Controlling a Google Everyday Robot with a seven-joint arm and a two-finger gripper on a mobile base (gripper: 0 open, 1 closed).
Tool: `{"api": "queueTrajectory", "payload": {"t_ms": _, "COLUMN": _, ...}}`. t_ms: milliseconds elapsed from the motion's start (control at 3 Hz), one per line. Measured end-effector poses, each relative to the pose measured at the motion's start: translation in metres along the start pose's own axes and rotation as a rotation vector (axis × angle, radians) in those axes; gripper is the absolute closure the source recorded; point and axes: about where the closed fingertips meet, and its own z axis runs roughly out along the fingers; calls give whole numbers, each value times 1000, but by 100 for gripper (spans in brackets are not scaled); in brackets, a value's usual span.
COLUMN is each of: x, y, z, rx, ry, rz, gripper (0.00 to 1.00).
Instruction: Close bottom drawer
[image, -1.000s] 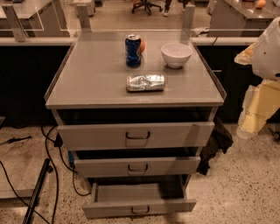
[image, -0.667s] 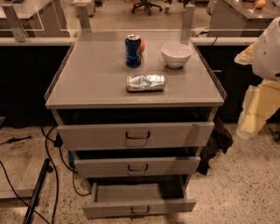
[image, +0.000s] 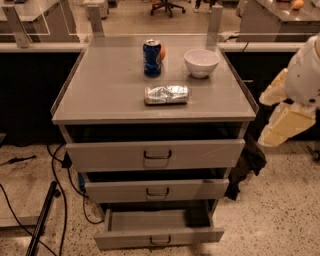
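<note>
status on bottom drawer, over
Gripper right of cabinet, touching nothing. Bottom drawer open, pulled out farthest. Nothing seen blocking it.

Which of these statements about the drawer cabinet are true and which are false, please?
1. The bottom drawer is pulled out. True.
2. The tool touches the bottom drawer's handle. False: it hangs to the right of the cabinet, higher than the cabinet top, apart from it.
3. The white bowl stands to the right of the blue can. True.
4. The silver packet lies inside the bottom drawer. False: it lies on the cabinet top, in front of the can.
5. The top drawer is fully shut. False: it stands ajar, with a dark gap above it.
</note>
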Motion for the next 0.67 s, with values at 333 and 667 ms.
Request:
{"api": "queueTrajectory", "payload": {"t_ms": 333, "x": 14, "y": 15, "z": 44, "rx": -9, "ry": -32, "rz": 33, "gripper": 65}}
{"api": "queueTrajectory", "payload": {"t_ms": 667, "x": 40, "y": 37, "z": 113, "rx": -58, "ry": -56, "rz": 86, "gripper": 88}}
